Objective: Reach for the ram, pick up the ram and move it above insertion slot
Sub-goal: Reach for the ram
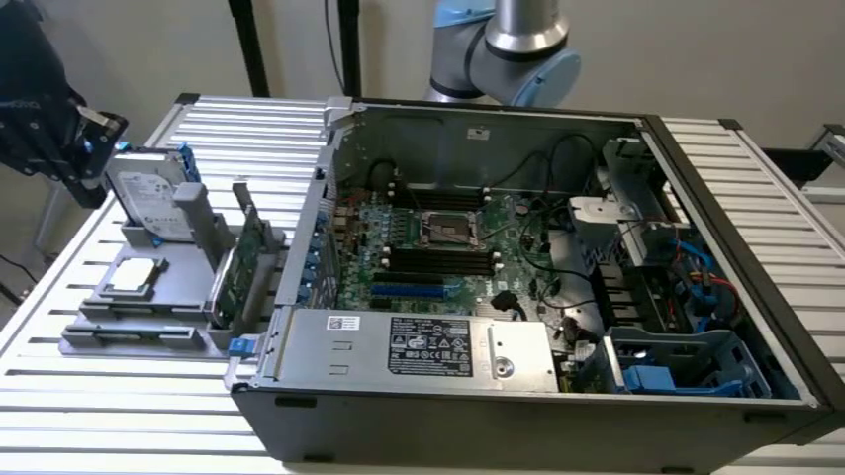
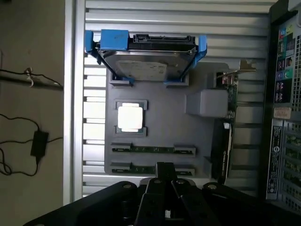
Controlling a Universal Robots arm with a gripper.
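Slatted table: gripper over ram, contact unclear.

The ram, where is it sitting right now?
The ram stands on edge in the gray holder beside the open computer case, on the exterior view's left; a second stick sits between it and the square processor chip.

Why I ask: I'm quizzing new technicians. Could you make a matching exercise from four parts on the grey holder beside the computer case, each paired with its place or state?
1. silver hard drive
2. square silver processor chip
3. thin green ram stick
4. wide green expansion card with metal bracket

A. nearest the open computer case
B. closest to the black gripper
C. clipped between blue rails
D. lying flat in the grey holder

Pairs: 1-C, 2-D, 3-B, 4-A.
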